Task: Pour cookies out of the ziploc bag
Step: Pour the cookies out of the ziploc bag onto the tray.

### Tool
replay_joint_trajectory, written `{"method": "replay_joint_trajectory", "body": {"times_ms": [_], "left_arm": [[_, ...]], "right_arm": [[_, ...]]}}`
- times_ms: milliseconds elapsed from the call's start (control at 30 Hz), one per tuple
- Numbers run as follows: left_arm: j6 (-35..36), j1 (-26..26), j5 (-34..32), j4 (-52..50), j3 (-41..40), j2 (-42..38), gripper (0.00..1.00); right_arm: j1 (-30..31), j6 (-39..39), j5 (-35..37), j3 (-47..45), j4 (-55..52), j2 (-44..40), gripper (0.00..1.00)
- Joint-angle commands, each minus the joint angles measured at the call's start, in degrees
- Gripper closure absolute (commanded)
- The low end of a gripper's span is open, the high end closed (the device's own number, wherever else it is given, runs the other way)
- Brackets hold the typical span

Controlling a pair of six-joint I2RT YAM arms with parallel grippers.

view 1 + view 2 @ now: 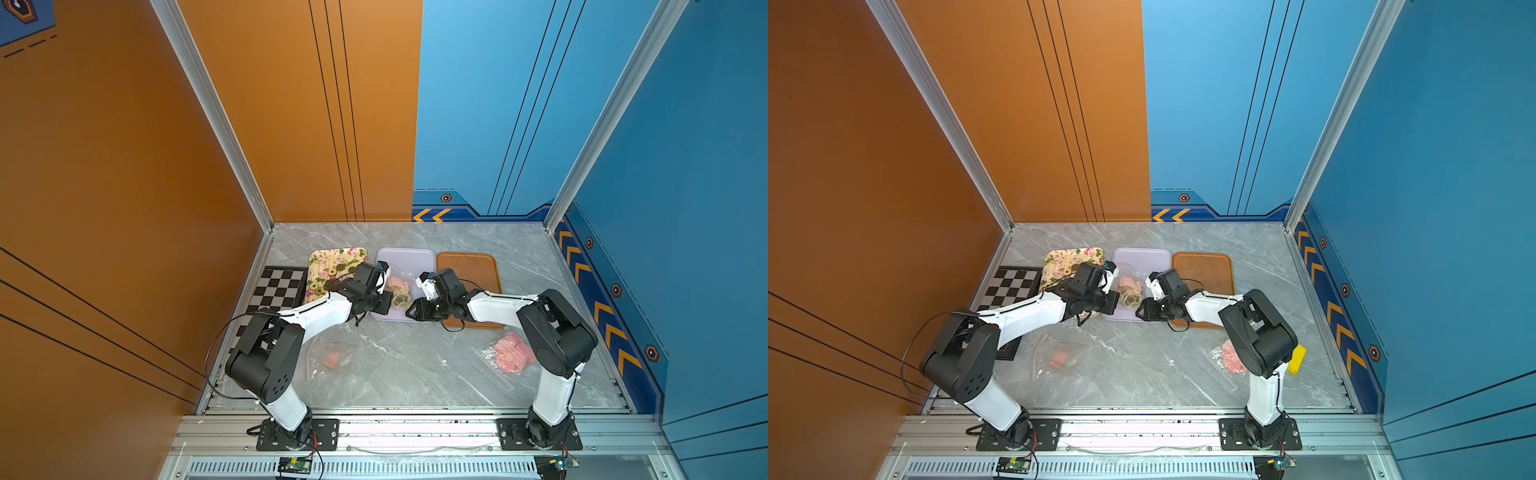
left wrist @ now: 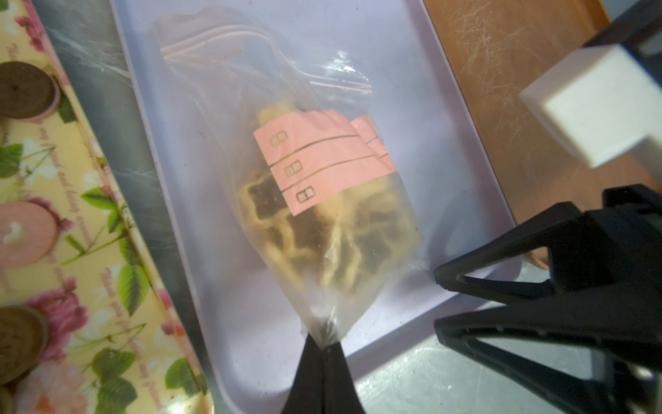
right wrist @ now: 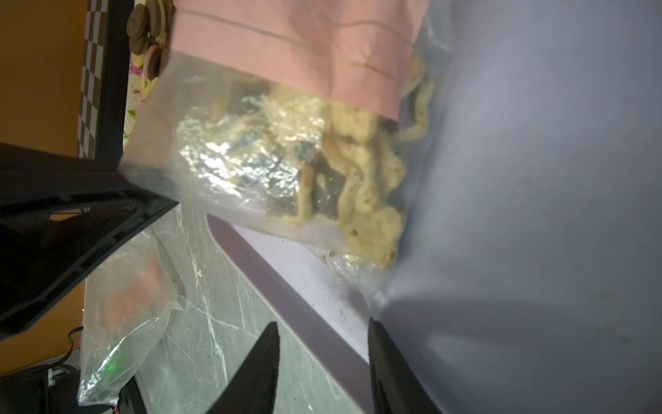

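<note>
Left jaws clamp the bag's (image 2: 315, 229) near-left corner. Right jaws, apart, sit just right of its other near corner.

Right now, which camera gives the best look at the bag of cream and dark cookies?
The left wrist view: nearly the whole bag shows, with its pink label and cookies clear. The right wrist view is close but cropped and blurry. In both top views it is tiny.

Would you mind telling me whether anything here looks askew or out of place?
The ziploc bag, cookies bunched inside, hangs skewed over the lavender tray, pinched at one corner by the left gripper; the right gripper is open beside the other corner.
</note>
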Motion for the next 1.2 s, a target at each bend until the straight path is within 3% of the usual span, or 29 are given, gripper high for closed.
{"method": "replay_joint_trajectory", "body": {"times_ms": [0,400,600,700,833,900,1167], "left_arm": [[-0.74,0.08,1.21,1.05,-1.36,-1.86,1.0],[-0.65,0.39,1.78,1.51,-2.16,-2.67,1.0],[-0.56,0.74,2.07,1.51,-2.28,-2.9,1.0],[-0.56,0.74,2.05,1.56,-2.21,-2.93,1.0],[-0.64,0.82,2.05,1.6,-2.22,-2.94,1.0],[-0.65,0.8,2.05,1.58,-2.3,-2.93,1.0],[-1.51,0.91,2.34,1.81,-2.38,-3.43,1.0]], "right_arm": [[0.01,1.92,3.27,1.04,-0.64,0.92,0.6],[0.49,3.06,4.25,3.6,-0.02,4.22,0.6],[0.9,3.16,4.17,4.02,0.06,4.71,0.76],[0.94,3.27,4.26,3.89,-0.02,4.38,0.88],[0.95,2.88,4.36,3.97,-0.71,3.68,0.9],[0.85,2.66,4.37,3.99,-0.94,3.4,1.0],[-1.47,0.86,1.35,3.93,-1.33,-0.67,1.0]]}}
